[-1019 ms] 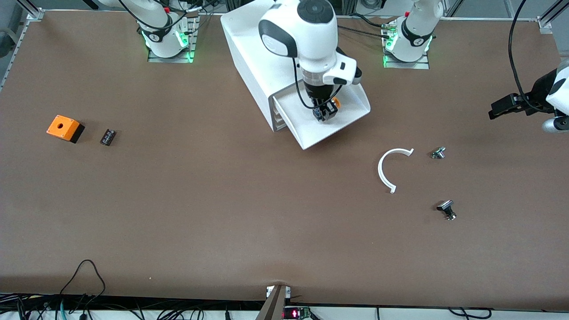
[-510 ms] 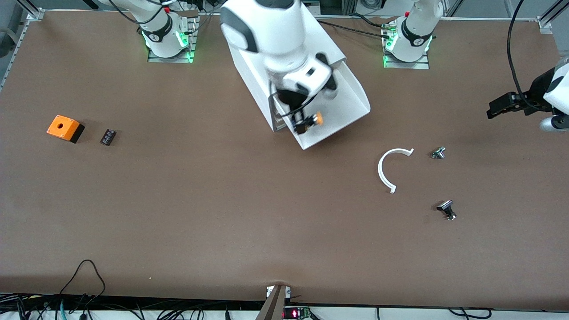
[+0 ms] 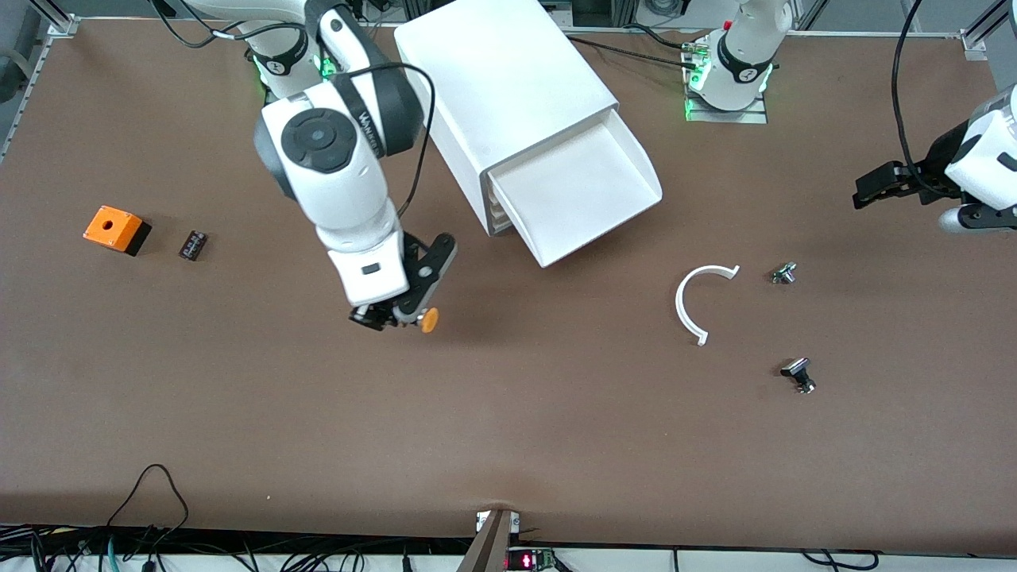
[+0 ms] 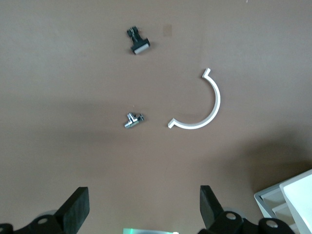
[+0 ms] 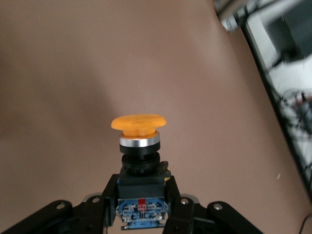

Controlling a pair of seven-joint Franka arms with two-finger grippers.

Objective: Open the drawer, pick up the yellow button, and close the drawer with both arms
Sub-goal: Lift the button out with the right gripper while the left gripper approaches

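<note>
The white cabinet (image 3: 508,87) stands at the middle of the table's robot side. Its uppermost drawer (image 3: 572,199) is pulled open and shows nothing inside. My right gripper (image 3: 401,314) is shut on the button (image 3: 429,319) and holds it over bare table, beside the cabinet toward the right arm's end. In the right wrist view the orange cap (image 5: 139,124) sticks out past the fingers (image 5: 105,195), which clamp the dark blue body (image 5: 141,187). My left gripper (image 3: 870,191) hangs open and empty over the left arm's end of the table; its fingers (image 4: 78,209) are spread wide.
An orange box with a hole (image 3: 115,229) and a small black part (image 3: 193,245) lie at the right arm's end. A white C-shaped ring (image 3: 699,302), a small metal part (image 3: 783,273) and a black part (image 3: 798,373) lie toward the left arm's end.
My right gripper lifted the button out of the open drawer and carried it off toward the right arm's end, over bare table. The left gripper shifted slightly.
</note>
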